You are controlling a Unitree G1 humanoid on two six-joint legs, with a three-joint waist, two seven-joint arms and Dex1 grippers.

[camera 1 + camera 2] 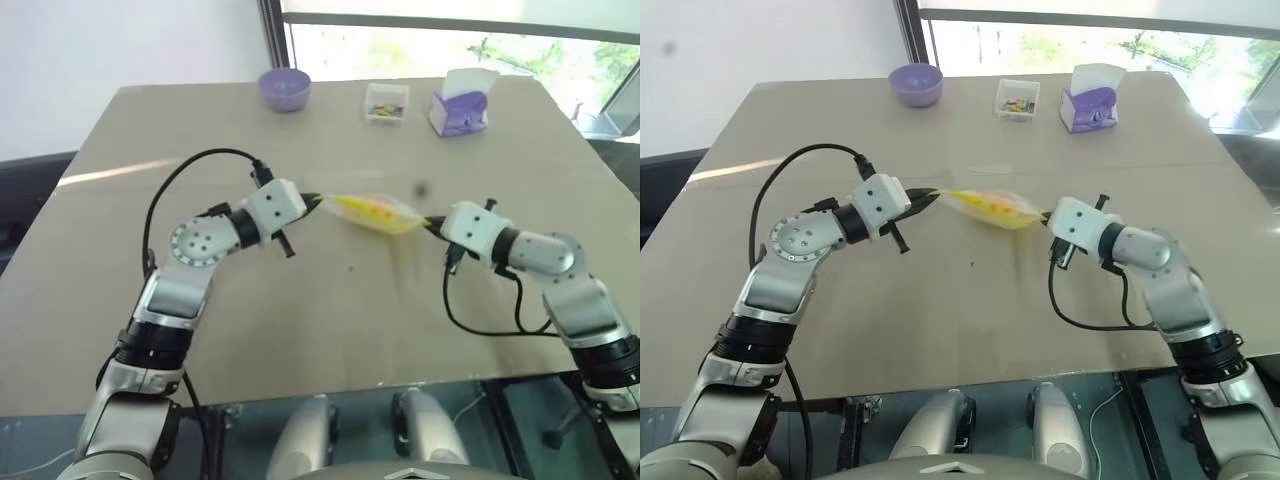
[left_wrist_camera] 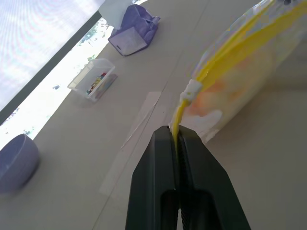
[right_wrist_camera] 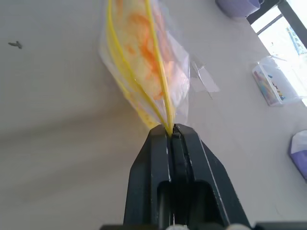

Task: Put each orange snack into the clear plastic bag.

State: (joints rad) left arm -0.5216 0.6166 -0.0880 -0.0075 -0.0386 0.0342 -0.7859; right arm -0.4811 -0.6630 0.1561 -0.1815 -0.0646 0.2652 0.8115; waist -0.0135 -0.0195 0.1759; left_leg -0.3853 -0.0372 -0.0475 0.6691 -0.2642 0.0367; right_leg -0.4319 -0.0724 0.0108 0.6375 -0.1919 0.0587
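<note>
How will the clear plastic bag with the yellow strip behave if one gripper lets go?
The clear plastic bag probably flops down: thin film sags between the left gripper and right gripper. The orange snack inside likely swings it.

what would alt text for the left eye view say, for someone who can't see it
Two robot arms hold the clear plastic bag stretched between them above a tan table, the left tool and right tool each shut on one end, the orange snack inside. At the far edge sit a purple bowl, a clear tub and a purple box.
</note>
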